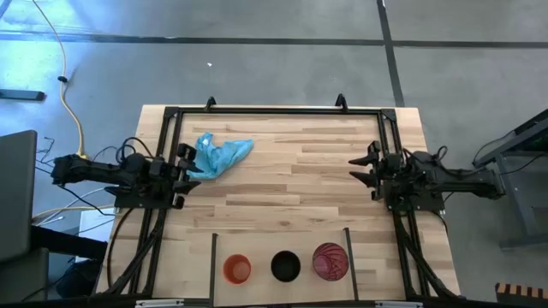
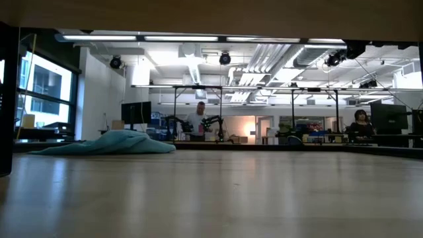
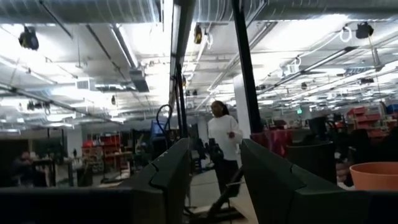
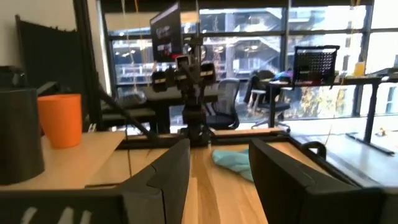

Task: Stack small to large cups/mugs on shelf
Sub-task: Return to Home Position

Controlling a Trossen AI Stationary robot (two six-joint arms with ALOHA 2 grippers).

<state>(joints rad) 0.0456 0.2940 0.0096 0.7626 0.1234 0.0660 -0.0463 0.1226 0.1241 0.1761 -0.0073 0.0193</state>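
Note:
Three cups stand upright in a row near the table's near edge, between two thin black bars: the orange cup (image 1: 237, 269), the black cup (image 1: 286, 266) and the red-pink cup (image 1: 330, 262). The shelf (image 1: 261, 248) is this light plank section. My left gripper (image 1: 185, 174) waits partly closed at the table's left edge, beside the light-blue cloth (image 1: 221, 155). My right gripper (image 1: 363, 169) waits open at the right edge. The right wrist view shows the orange cup (image 4: 60, 118) and the black cup (image 4: 18, 134) off to one side. The left wrist view catches the orange cup's rim (image 3: 376, 175).
The crumpled cloth (image 2: 109, 142) lies on the far left part of the table. A black frame (image 1: 274, 111) runs along the far edge and both sides. The middle of the tabletop (image 1: 291, 184) is bare wood. People stand in the room beyond the table.

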